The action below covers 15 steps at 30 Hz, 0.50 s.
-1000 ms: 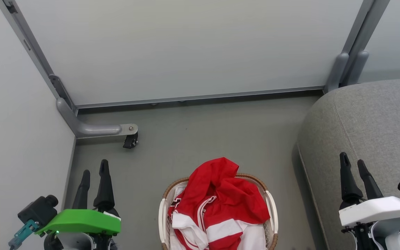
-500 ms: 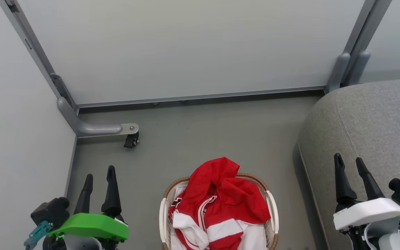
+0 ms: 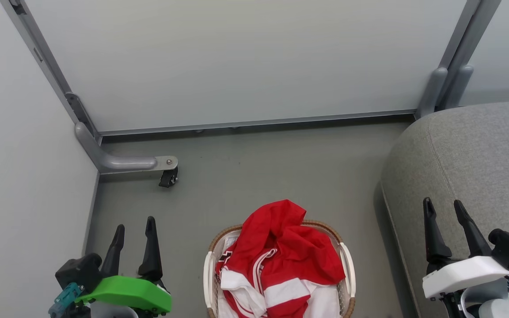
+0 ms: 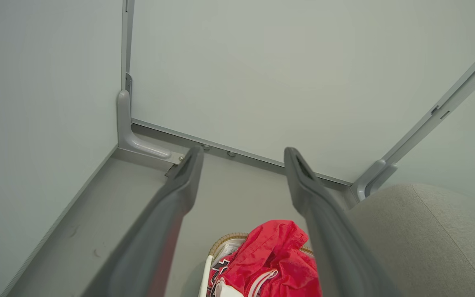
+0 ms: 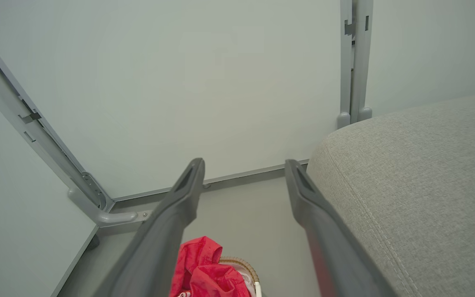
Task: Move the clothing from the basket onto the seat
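Room: three pale partition panels, one at the back [image 3: 237, 62], one at the left [image 3: 16, 176] and one at the far right [image 3: 506, 57], joined by grey frame posts. The floor [image 3: 259, 176] is plain grey.

Seat [image 3: 471, 159]: one, grey fabric with a rounded edge, at the right, well apart from the basket. No clothing lies on it.

Basket [image 3: 220, 235]: one, white with a brown woven rim, standing on the floor between the two arms.

Clothing [image 3: 290, 256]: one heap, red with white bands, all in the basket and mounded above its rim. The number of separate garments cannot be told.

Claws: two. The left claw [image 3: 134, 223] is over the floor left of the basket, fingers parted and empty. The right claw [image 3: 442, 202] is over the seat's near edge, fingers likewise parted and empty.

Caster [image 3: 168, 177]: one, black, under the left frame foot.
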### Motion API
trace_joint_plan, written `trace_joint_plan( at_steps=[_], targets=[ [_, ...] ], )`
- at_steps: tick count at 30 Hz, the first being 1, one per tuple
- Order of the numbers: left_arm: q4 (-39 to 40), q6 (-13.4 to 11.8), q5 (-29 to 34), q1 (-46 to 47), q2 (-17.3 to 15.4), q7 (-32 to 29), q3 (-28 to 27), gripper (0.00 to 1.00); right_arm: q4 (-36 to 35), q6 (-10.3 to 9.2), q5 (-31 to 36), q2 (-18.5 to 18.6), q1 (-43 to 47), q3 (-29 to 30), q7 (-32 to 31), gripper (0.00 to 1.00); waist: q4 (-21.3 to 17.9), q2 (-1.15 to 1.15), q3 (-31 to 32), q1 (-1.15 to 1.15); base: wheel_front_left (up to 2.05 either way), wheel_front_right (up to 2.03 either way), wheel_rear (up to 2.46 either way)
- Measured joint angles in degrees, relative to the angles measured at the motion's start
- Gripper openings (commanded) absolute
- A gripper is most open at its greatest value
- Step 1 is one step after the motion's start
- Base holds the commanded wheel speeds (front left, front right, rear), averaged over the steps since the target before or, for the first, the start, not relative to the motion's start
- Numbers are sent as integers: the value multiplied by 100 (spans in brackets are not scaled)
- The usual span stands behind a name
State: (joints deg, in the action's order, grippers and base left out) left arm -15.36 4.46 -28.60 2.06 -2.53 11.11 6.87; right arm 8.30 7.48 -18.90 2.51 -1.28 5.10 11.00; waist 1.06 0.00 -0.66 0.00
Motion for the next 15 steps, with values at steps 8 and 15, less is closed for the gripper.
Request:
trace_joint_plan(
  at_steps=[8,15],
  targets=[
    [-75,0,291,0,-3,92,56,100,-7,0,374,4,37,3,102,100,14,0,-8,0,0,0,0],
    [-146,-1,526,0,-7,167,80,100,-5,1,700,9,46,5,169,100,27,0,-8,0,0,0,0]
  ],
)
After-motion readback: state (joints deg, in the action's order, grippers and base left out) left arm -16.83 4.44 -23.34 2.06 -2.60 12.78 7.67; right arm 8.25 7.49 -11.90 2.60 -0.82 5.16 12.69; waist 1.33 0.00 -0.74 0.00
